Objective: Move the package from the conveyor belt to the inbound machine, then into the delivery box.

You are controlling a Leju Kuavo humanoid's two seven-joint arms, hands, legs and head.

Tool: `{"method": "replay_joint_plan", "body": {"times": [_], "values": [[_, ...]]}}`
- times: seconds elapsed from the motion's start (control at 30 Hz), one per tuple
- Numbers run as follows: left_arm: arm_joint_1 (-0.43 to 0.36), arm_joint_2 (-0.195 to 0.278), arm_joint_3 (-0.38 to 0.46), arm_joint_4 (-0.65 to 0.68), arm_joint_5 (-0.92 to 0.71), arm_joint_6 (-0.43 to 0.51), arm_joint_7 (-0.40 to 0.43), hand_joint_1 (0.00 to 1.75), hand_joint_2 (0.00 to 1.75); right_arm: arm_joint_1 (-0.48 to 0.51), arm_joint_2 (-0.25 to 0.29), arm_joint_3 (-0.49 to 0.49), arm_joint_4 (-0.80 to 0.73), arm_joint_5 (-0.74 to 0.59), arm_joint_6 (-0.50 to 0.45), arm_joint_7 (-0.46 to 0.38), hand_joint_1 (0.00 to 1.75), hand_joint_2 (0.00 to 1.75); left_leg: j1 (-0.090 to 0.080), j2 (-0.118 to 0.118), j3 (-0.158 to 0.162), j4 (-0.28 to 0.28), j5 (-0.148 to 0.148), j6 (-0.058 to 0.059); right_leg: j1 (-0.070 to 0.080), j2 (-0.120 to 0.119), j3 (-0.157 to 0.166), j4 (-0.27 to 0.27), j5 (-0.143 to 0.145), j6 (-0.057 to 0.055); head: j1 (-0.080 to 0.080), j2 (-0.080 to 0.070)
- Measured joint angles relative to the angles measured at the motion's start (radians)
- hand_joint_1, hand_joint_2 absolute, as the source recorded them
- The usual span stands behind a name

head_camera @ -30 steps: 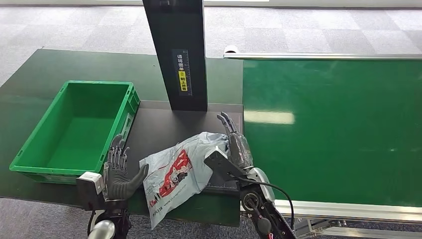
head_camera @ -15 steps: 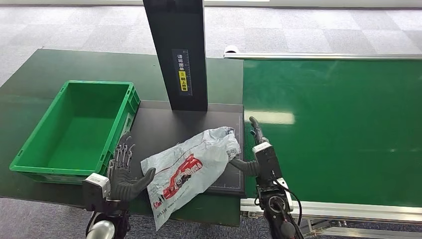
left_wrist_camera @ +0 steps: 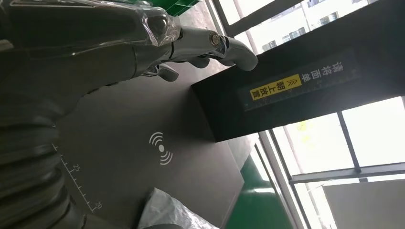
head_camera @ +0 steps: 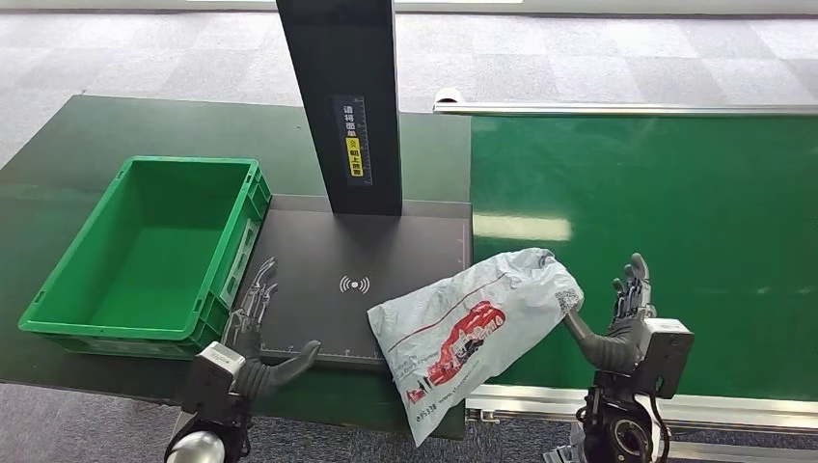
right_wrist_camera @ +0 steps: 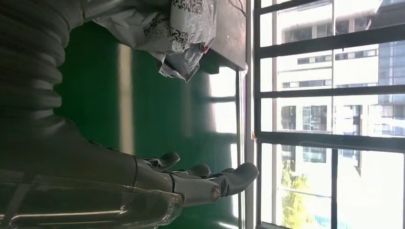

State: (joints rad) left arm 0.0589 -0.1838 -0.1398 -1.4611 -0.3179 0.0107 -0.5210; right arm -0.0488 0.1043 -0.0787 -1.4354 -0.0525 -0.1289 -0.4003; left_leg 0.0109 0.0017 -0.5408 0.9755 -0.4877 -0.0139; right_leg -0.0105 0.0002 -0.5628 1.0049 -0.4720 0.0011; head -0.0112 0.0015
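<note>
Grey carpet tiles fill the top of the frame behind a dark green table [head_camera: 116,125], where a green delivery box [head_camera: 145,253] sits at the left, the black inbound machine [head_camera: 357,280] with its upright column stands in the centre, and the green conveyor belt [head_camera: 656,241] covers the right. Lower centre, the grey package [head_camera: 473,323] with red print lies across the machine's right edge and the belt's near left corner, its lower end hanging over the front edge. At lower right the right hand [head_camera: 627,323] has its fingers spread, thumb touching the package's right end, while at lower left the left hand [head_camera: 253,342] is spread wide over the machine's front left corner, holding nothing.
</note>
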Motion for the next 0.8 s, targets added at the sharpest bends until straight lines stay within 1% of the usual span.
{"method": "replay_joint_plan", "body": {"times": [0.2,0.43,0.5,0.6,0.67,0.7,0.73,0.8], "values": [[0.016,0.005,-0.031,-0.004,-0.101,0.000,0.028,0.00,1.75,0.052,0.001,-0.056,-0.072,-0.007,-0.007,-0.010,0.00,1.75,0.000,0.000,0.000,0.000,0.000,0.000,0.000,0.000,0.000,0.000,0.000,0.000,0.000,0.000],[0.034,0.006,-0.054,-0.004,-0.113,0.003,0.038,0.00,1.75,0.080,0.013,-0.070,-0.123,0.015,-0.016,-0.019,0.00,1.75,0.000,0.000,0.000,0.000,0.000,0.000,0.000,0.000,0.000,0.000,0.000,0.000,0.000,0.000],[0.037,0.006,-0.056,-0.004,-0.110,0.009,0.043,0.00,1.75,0.084,0.014,-0.070,-0.132,0.072,-0.036,-0.018,0.00,1.75,0.000,0.000,0.000,0.000,0.000,0.000,0.000,0.000,0.000,0.000,0.000,0.000,0.000,0.000],[0.041,0.006,-0.056,-0.004,-0.100,0.014,0.049,0.00,1.75,0.085,0.011,-0.052,-0.135,0.255,-0.059,0.026,0.00,1.75,0.000,0.001,0.000,0.000,0.000,0.000,0.000,0.000,0.000,0.000,0.000,0.000,0.000,0.000],[0.041,0.006,-0.056,-0.004,-0.096,0.012,0.050,0.00,1.75,0.080,0.009,-0.024,-0.124,0.388,-0.061,0.069,0.13,1.75,0.000,0.001,0.000,0.000,0.000,0.000,0.000,0.000,0.000,0.000,0.000,0.000,0.000,0.000],[0.041,0.006,-0.057,-0.004,-0.094,0.009,0.051,0.00,1.75,0.073,0.008,-0.007,-0.110,0.446,-0.059,0.090,0.49,1.75,0.000,0.001,0.000,0.000,0.000,0.000,0.000,0.000,0.000,0.000,0.000,0.000,0.000,0.000],[0.041,0.006,-0.058,-0.004,-0.093,0.005,0.051,0.00,1.75,0.065,0.007,0.010,-0.091,0.497,-0.057,0.108,0.93,1.75,0.000,0.001,0.000,0.000,0.000,0.000,0.000,0.000,0.001,0.000,0.000,0.000,0.000,0.000],[0.037,0.005,-0.062,-0.003,-0.092,0.000,0.051,0.00,1.75,0.041,0.006,0.041,-0.043,0.565,-0.050,0.131,1.67,1.75,0.000,0.001,0.000,0.000,0.000,0.000,0.000,0.000,0.001,0.000,0.000,0.000,0.000,0.000]]}}
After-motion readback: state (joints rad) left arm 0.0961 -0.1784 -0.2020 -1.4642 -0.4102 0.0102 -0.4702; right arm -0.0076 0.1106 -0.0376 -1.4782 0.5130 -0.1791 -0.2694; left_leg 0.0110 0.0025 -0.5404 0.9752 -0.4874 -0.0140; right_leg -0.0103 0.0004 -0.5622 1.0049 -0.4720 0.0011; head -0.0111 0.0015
